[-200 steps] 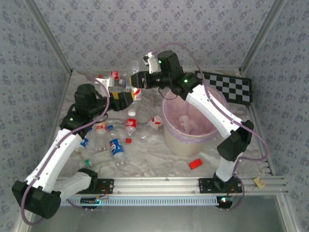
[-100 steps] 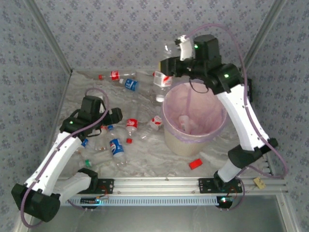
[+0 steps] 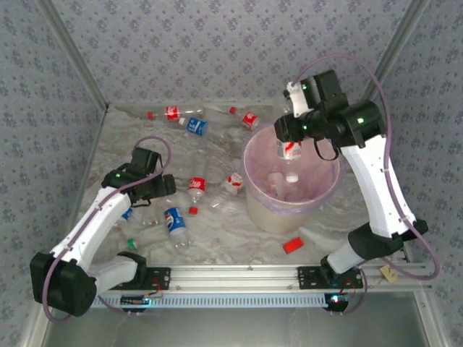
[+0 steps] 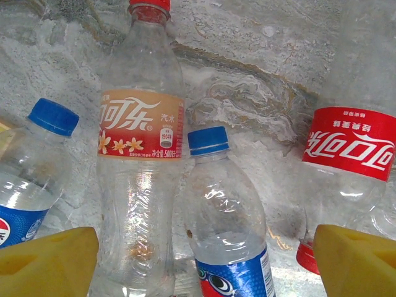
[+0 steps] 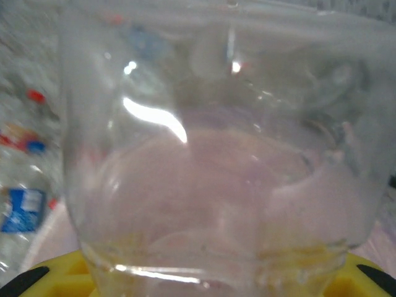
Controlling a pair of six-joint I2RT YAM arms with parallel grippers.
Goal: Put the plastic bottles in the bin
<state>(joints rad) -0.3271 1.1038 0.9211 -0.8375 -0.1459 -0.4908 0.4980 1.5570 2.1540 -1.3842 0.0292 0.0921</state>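
Several plastic bottles (image 3: 173, 224) lie on the marbled table (image 3: 231, 233) at the near left. The left hand (image 4: 204, 247) hovers low over them, its yellow fingers (image 4: 49, 263) spread wide and empty. Farther right stands the bin (image 3: 255, 204). Above its mouth, the right hand (image 3: 289, 139) is clamped on a clear red-labelled bottle (image 3: 291, 152). Stray bottles (image 3: 195, 126) lie by the far wall.

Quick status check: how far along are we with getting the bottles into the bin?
Done: a few clear bottles lie in the bin. In hand: the right gripper holds a red-labelled bottle over its mouth; the left gripper hangs open above a cluster of bottles. Left: three back bottles, about three middle bottles, plus that cluster.
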